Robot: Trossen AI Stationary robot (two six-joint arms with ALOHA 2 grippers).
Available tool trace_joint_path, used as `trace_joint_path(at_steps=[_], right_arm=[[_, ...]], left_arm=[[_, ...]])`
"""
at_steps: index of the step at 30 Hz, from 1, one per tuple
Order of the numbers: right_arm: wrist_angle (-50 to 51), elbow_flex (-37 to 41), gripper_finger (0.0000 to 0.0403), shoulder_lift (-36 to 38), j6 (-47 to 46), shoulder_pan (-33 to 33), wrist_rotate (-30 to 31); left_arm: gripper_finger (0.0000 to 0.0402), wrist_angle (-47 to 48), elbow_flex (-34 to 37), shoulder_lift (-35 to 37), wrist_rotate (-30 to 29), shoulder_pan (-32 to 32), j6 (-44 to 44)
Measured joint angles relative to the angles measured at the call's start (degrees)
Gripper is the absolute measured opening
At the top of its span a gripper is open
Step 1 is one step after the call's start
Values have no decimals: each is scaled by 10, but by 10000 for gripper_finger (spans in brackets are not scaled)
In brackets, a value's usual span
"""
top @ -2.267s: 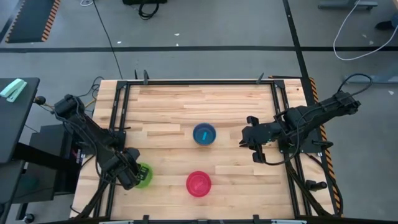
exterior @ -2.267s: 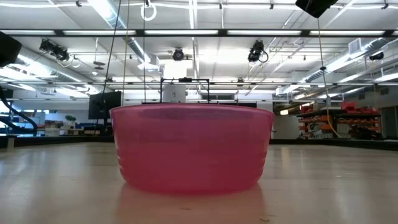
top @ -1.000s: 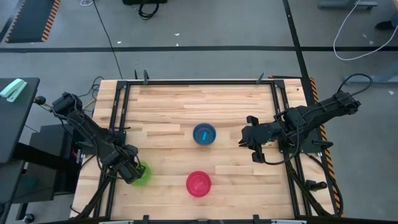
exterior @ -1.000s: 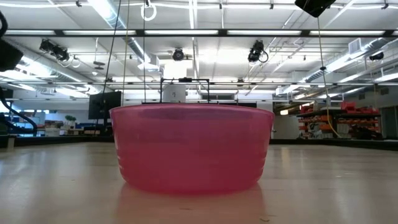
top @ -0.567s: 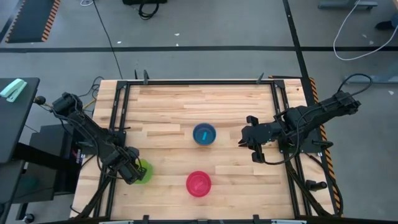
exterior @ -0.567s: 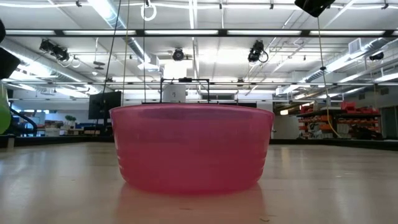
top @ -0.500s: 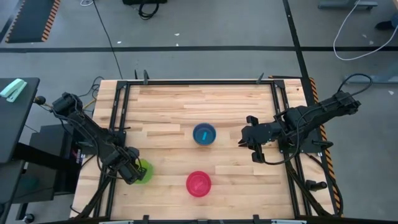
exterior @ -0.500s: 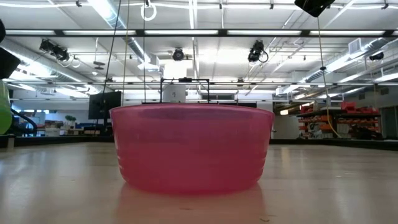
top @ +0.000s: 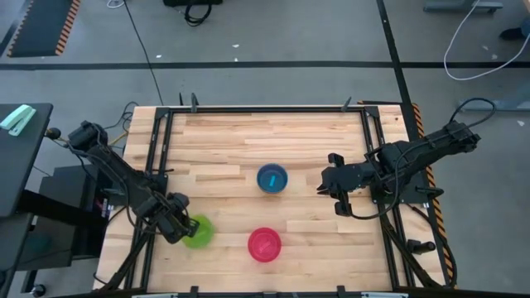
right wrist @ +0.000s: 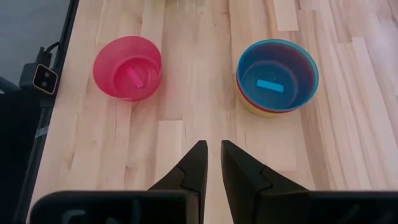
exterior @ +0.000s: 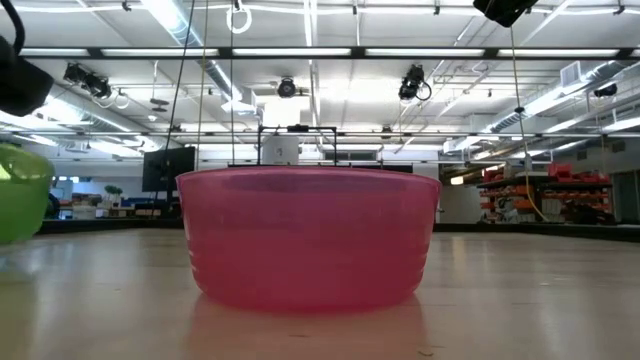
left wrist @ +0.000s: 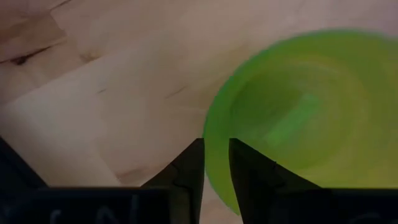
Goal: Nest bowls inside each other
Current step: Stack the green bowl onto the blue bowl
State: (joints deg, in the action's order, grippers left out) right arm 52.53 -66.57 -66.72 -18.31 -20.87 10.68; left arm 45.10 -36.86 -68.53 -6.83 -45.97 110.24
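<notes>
A green bowl (top: 199,233) (exterior: 20,192) is in my left gripper (top: 179,225) (left wrist: 216,163), near the table's near left corner. In the low view it appears off the table. The magenta-pink bowl (top: 265,245) (exterior: 310,240) (right wrist: 127,67) stands upright on its base to the right of it. The blue bowl (top: 272,178) (right wrist: 277,76) sits uppermost in a stack mid-table, with yellow and darker rims showing under it. My right gripper (top: 325,187) (right wrist: 213,155) hovers right of the stack, slightly open and touching nothing. My left gripper pinches the green bowl's rim (left wrist: 210,152) on the side toward the table's left edge. One finger (left wrist: 252,177) is inside the bowl and the other finger (left wrist: 186,174) is outside. The bowl stays mouth up and reaches toward the pink bowl.
A black metal frame (top: 157,165) runs along the table's left, right and far sides. Bare wood (top: 224,141) lies between the bowls and over the far half of the table. The low view looks past the pink bowl into a workshop hall.
My left gripper has moved toward the table's right, toward the pink bowl, carrying the green bowl with it. In the low view the green bowl has come further in from the left edge. The right arm has kept still.
</notes>
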Motion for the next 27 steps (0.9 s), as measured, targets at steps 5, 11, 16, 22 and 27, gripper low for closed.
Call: trace_joint_path(at_steps=[5, 11, 16, 22, 27], right_arm=[[0, 0, 55, 0, 0, 0, 0], [0, 0, 55, 0, 0, 0, 0], [0, 0, 55, 0, 0, 0, 0], [0, 0, 55, 0, 0, 0, 0], [0, 0, 55, 0, 0, 0, 0]], left_arm=[[84, 1, 0, 5, -10, 7, -14], [91, 1, 0, 5, -11, 9, -18], [86, 2, 0, 3, -10, 9, -14], [84, 12, 0, 3, -11, 9, -5], [88, 17, 0, 3, -11, 9, 1]])
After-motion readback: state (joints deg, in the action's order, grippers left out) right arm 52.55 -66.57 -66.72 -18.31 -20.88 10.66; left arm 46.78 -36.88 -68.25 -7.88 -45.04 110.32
